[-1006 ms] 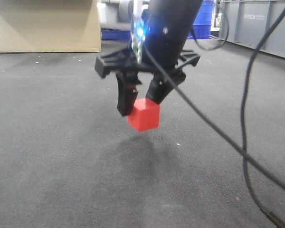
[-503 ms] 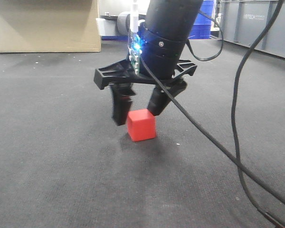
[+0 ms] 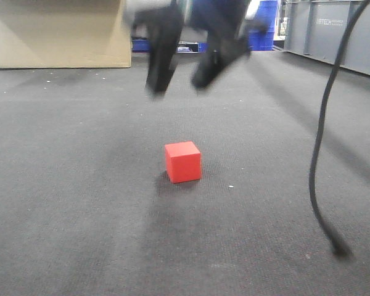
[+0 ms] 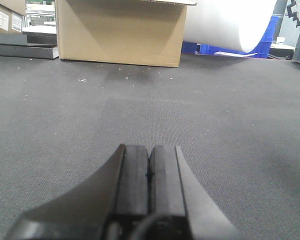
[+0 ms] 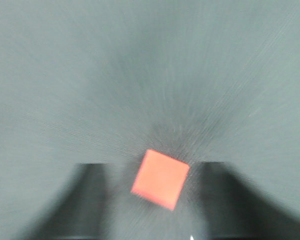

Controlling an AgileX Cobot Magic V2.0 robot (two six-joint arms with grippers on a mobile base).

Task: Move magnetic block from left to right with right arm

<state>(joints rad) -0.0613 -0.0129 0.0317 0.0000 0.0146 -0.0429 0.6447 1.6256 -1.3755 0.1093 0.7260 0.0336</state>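
Two spread fingers mark the right gripper (image 3: 182,77), empty and blurred, directly above the magnetic block (image 3: 183,161), which sits flat on the dark mat (image 3: 80,234) below it. Best to retreat straight up, clear of the cube. The left gripper (image 4: 150,175) is pressed together.

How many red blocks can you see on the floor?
1. The red block sits alone on the dark carpet, below the raised right gripper, whose jaws are open. No others show, though the cardboard box could hide some.
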